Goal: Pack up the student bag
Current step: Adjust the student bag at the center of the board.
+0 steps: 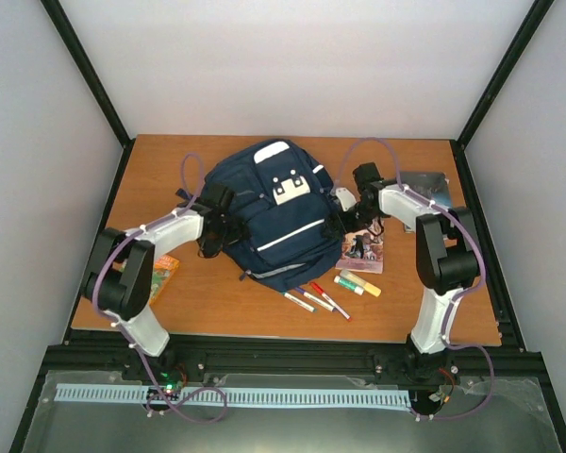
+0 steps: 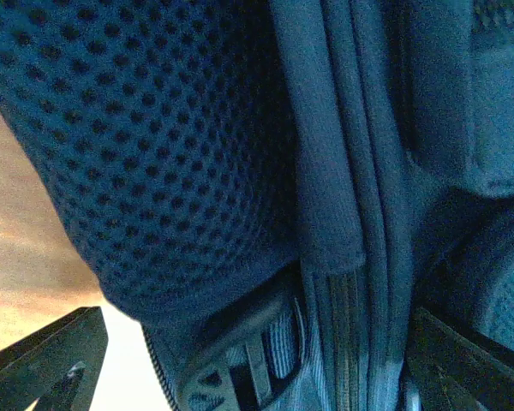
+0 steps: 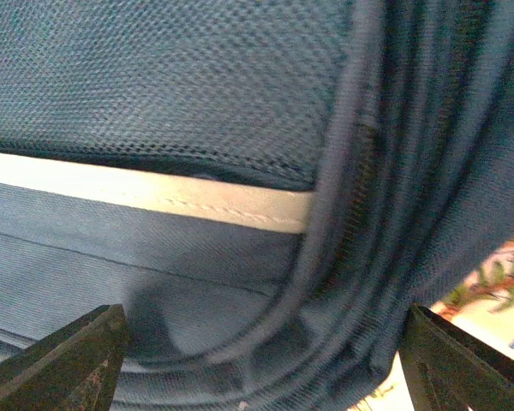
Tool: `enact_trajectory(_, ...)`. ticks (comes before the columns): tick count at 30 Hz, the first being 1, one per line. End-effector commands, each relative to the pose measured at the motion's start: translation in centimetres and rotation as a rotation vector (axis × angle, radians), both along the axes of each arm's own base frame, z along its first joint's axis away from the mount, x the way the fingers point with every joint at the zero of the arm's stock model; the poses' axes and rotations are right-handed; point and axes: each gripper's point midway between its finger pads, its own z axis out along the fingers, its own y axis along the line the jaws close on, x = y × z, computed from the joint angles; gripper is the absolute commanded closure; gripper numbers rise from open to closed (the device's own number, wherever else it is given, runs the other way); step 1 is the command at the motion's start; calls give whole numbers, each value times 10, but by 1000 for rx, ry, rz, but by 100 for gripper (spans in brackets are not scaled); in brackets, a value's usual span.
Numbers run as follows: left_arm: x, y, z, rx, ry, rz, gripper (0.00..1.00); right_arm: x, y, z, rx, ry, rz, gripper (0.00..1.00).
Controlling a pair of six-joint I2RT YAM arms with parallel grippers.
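Navy cloth of the student bag (image 2: 180, 154) crowds both wrist views, sitting between spread jaws.
It lies flat mid-counter (image 1: 264, 326), long axis running far to near. The left gripper (image 2: 257, 377) is at its left flank and the right gripper (image 3: 261, 377) at its right, both open, neither visibly clamping cloth. Markers (image 1: 316, 299), two thicker sticks (image 1: 357, 283) and a booklet (image 1: 366, 253) lie near-right, closest to the right gripper; an orange packet (image 1: 162, 274) lies left. Whether any zip is open, I cannot tell.

Close-up student bag (image 2: 188, 128) mesh, fingers (image 2: 56, 347) spread wide (table (image 2: 17, 248) at left)
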Motion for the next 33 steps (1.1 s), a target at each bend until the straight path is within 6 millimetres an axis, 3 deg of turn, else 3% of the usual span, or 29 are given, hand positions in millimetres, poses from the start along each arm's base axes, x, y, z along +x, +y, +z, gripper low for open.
enact_trajectory(1,46,-7,16,18,-92,7,2,-21,27,-15,47,71,78,13)
enact_trajectory(10,102,-6,14,141,-117,-4,1,-54,74,-8,104,98,228,15)
enact_trajectory(17,134,-6,27,185,-148,-7,0,-56,79,-10,112,113,234,16)
enact_trajectory(22,132,-3,39,193,-156,-7,0,-53,76,-1,98,76,239,15)
enact_trajectory(25,125,5,57,213,-183,8,0,-48,70,14,98,37,228,15)
enact_trajectory(30,109,21,110,243,-276,17,0,-38,45,46,97,-45,183,13)
enact_trajectory(33,99,1,144,141,-361,-115,0,-36,25,75,84,-108,152,11)
